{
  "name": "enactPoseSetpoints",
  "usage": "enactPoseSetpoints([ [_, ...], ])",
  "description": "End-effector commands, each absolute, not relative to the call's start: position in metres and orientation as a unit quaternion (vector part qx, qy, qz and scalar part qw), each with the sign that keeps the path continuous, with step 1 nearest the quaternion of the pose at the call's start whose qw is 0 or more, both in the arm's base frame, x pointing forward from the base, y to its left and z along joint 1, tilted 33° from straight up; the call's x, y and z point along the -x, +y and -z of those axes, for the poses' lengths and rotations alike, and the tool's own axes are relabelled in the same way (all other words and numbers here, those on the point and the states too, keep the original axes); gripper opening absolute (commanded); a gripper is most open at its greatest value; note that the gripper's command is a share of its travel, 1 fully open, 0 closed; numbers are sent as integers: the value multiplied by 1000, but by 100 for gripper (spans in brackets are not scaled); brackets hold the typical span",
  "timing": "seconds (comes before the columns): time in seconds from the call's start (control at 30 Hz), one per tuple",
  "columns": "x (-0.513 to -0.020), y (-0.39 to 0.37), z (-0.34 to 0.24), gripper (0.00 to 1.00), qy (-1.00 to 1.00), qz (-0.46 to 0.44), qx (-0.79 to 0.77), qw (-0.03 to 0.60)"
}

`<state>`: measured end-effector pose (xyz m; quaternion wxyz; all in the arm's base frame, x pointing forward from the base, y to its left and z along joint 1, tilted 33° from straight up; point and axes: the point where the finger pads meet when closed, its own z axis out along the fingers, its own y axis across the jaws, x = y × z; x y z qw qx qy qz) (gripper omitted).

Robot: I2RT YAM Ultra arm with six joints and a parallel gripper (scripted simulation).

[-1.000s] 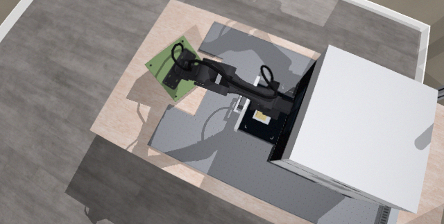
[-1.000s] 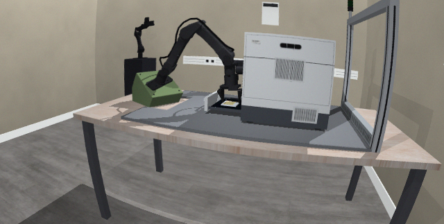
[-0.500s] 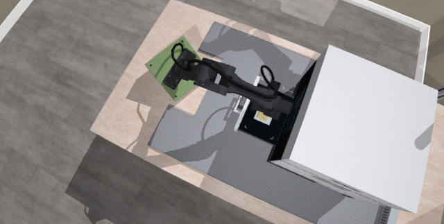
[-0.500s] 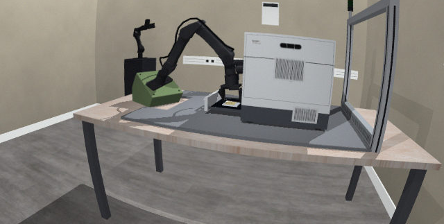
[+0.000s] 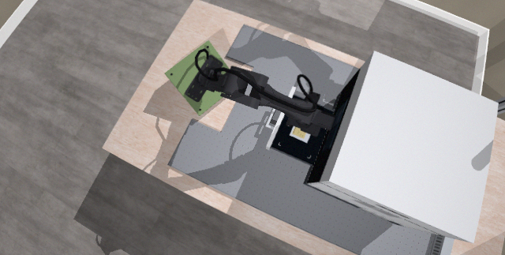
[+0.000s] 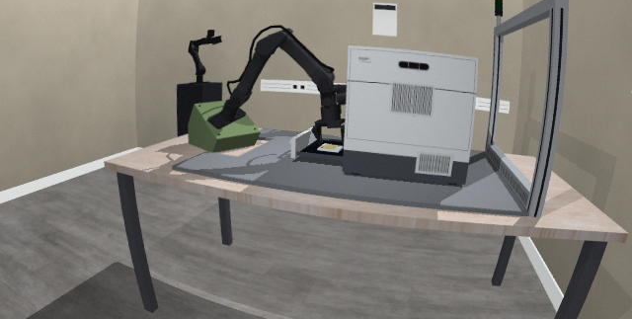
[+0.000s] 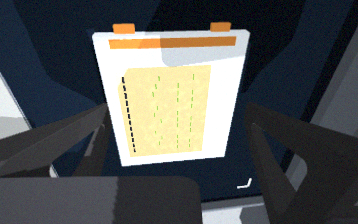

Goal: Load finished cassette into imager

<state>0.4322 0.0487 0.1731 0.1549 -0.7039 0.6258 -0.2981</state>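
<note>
The finished cassette FINISHED (image 7: 170, 95), a white plate with a yellow gel and an orange band, lies flat on the dark glass of the open drawer (image 5: 297, 144) of the gel imager IM (image 5: 406, 144). It also shows in the overhead view (image 5: 300, 133) and in the side view (image 6: 330, 147). My gripper (image 7: 178, 110) hangs above it, open, with a finger on each side and apart from the cassette. A white corner mark (image 7: 245, 184) shows on the glass just below the cassette. The drawer's white front panel (image 5: 274, 130) stands out toward the arm.
The arm's green base (image 5: 196, 77) sits at the table's left. IM's white housing (image 6: 410, 107) stands close to the wrist on the right. A grey frame (image 6: 533, 107) stands at the table's right edge.
</note>
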Motion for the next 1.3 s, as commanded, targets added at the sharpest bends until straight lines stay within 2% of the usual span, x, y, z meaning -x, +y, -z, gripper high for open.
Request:
enactPoseSetpoints([
  [0.0, -437, 57, -186, 91, 618, 304, 706, 165],
  [1.27, -408, 61, -229, 91, 621, 311, 697, 177],
])
